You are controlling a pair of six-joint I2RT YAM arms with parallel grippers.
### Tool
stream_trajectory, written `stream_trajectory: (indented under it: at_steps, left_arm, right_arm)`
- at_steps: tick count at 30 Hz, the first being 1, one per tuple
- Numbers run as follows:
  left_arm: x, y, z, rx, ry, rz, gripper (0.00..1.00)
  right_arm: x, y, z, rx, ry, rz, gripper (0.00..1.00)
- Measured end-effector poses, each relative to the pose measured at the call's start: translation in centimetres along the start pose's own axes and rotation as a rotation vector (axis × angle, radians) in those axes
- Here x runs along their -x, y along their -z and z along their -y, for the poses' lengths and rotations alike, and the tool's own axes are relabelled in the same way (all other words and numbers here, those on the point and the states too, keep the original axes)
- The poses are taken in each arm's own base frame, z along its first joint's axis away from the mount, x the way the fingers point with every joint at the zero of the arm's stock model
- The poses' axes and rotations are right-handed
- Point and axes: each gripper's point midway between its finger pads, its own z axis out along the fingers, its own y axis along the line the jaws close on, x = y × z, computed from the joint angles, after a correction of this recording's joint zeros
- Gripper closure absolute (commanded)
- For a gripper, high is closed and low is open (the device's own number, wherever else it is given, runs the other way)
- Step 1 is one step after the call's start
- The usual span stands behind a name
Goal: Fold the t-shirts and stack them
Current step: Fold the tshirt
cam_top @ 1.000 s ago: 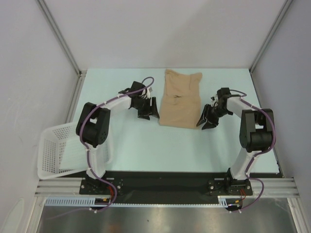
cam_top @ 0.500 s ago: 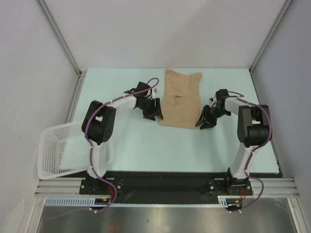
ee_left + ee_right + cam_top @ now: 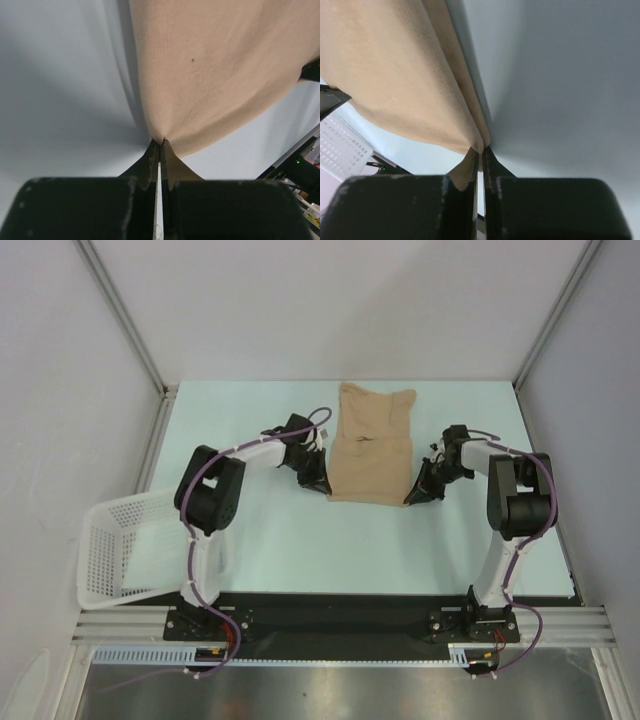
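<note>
A tan t-shirt (image 3: 370,445) lies folded into a narrow strip at the middle back of the table. My left gripper (image 3: 321,483) is shut on its near left corner; in the left wrist view the fingertips (image 3: 160,145) pinch the edge of the t-shirt (image 3: 215,70). My right gripper (image 3: 412,495) is shut on the near right corner, and the right wrist view shows the t-shirt (image 3: 395,75) nipped at the gripper (image 3: 481,150). Both corners sit low on the table.
A white lattice basket (image 3: 112,548) stands tilted at the near left, beside the left arm's base. Metal frame posts and grey walls bound the pale table (image 3: 300,540) on three sides.
Both grippers have moved inward to the t-shirt's near corners and shut on them. The t-shirt itself has not visibly shifted.
</note>
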Motion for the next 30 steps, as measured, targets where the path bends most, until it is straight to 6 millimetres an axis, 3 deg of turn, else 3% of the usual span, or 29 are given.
stream_trajectory:
  at_steps: [5, 9, 14, 18, 19, 20, 23, 25, 27, 30]
  left_arm:
    - [-0.2, 0.0, 0.0, -0.009, 0.0, 0.009, 1.0]
    - [-2.2, 0.4, 0.1, -0.017, 0.001, 0.018, 1.0]
    - [-9.3, 1.5, 1.2, -0.014, 0.003, -0.048, 1.0]
    - [-14.7, 2.5, 2.4, -0.022, -0.013, -0.103, 0.99]
    - [-15.8, 2.7, 2.8, -0.027, -0.021, -0.112, 0.95]
    - [-16.6, 2.8, 3.2, -0.031, -0.03, -0.118, 0.73]
    - [-18.0, 3.4, 3.7, -0.03, -0.043, -0.13, 0.35]
    - [-17.8, 3.8, 3.3, 0.002, -0.05, -0.117, 0.31]
    - [-17.0, 4.4, 3.0, 0.041, -0.058, -0.102, 0.28]
    - [-14.1, 5.6, 3.5, 0.06, -0.092, -0.054, 0.29]
  right_arm:
    - [-0.3, 0.0, 0.2, -0.013, 0.004, 0.01, 1.0]
    - [-2.7, 0.4, 0.8, -0.036, 0.002, 0.017, 1.0]
    - [-8.9, 1.7, 2.6, -0.091, -0.033, -0.026, 0.97]
    - [-12.0, 3.2, 3.4, -0.126, -0.061, -0.038, 0.88]
    - [-12.4, 3.6, 3.4, -0.133, -0.068, -0.034, 0.85]
    - [-12.7, 4.0, 3.4, -0.139, -0.07, -0.025, 0.8]
    - [-13.1, 5.2, 3.3, -0.154, -0.071, 0.004, 0.55]
    - [-12.9, 5.8, 3.4, -0.177, -0.065, 0.02, 0.38]
    - [-12.3, 6.4, 3.2, -0.188, -0.055, 0.032, 0.31]
    - [-9.6, 7.5, 1.9, -0.165, -0.026, 0.078, 0.29]
